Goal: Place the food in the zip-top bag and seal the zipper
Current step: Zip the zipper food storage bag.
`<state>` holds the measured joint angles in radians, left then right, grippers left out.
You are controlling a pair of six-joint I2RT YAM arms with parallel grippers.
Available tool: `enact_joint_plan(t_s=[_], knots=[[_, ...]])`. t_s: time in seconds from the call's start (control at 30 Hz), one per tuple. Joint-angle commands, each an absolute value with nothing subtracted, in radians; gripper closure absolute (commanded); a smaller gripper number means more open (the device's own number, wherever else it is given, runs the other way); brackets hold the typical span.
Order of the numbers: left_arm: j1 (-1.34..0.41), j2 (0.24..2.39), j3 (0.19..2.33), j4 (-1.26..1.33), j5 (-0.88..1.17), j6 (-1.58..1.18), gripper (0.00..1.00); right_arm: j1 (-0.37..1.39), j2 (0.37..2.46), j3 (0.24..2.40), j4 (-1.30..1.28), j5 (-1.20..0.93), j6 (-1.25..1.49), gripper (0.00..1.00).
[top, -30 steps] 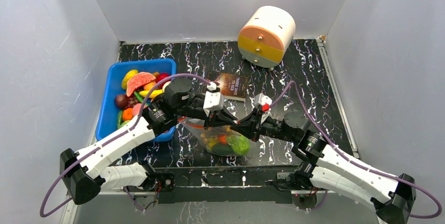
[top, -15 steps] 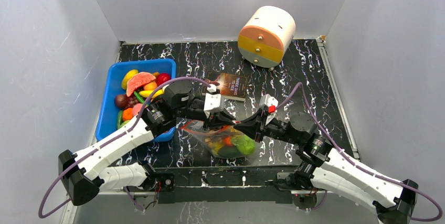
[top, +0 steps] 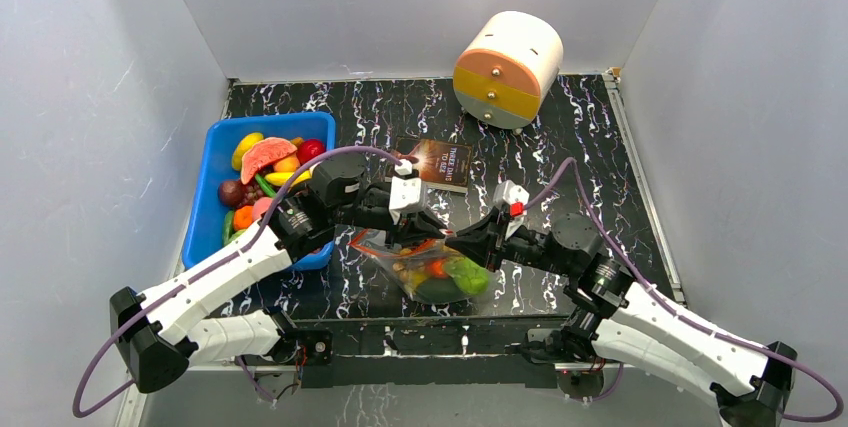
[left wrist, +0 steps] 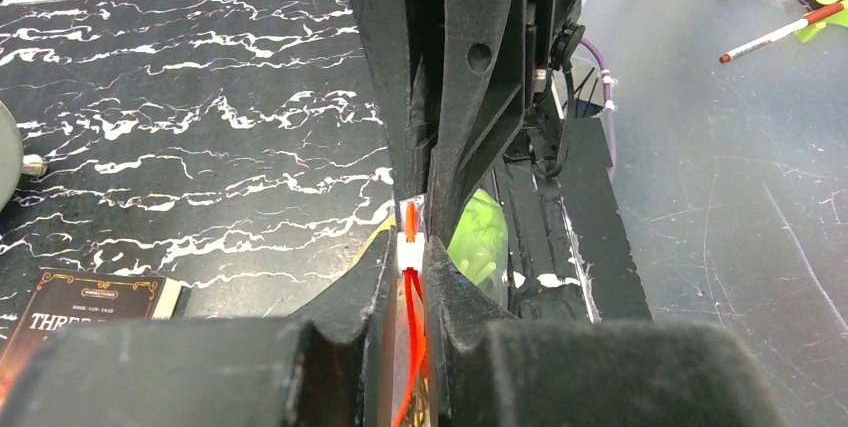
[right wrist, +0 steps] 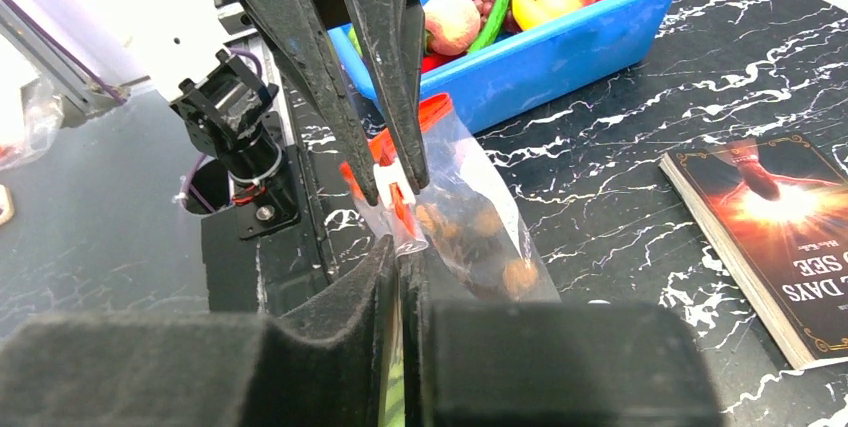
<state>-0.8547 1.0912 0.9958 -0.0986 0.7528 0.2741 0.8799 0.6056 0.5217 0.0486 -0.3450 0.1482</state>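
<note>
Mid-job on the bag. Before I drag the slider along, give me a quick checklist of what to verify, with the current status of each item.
1. Slider grip: left gripper is shut on the zipper at the slider. Ok.
2. Counter-hold: right gripper is shut on the edge of the zip-top bag, right beside the slider. Ok.
3. Contents: food is inside the bag; green and orange pieces show through. Ok.
4. All food bagged: many pieces lie in the blue bin. Not ok.
5. How much of the zipper is sealed: cannot tell.
6. Path: the book lies apart from the bag. Ok.
</note>
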Motion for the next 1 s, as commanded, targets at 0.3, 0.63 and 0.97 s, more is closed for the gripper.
enact_joint_plan(t_s=[0.3,0.63,0.97], knots=[[-0.853,1.096,1.04,-0.07,0.845,0.232,1.0,0.879,0.711,0.648,0.086,-0.351,0.076,0.93],[-0.853,1.064,1.039,-0.189,0.735,0.305,1.0,0.879,0.618,0.626,0.116,-0.33,0.083,1.0],[-0.853,1.08,1.053,-0.235,0.698,0.303,1.0,0.878,0.594,0.583,0.147,-0.343,0.126,1.0]])
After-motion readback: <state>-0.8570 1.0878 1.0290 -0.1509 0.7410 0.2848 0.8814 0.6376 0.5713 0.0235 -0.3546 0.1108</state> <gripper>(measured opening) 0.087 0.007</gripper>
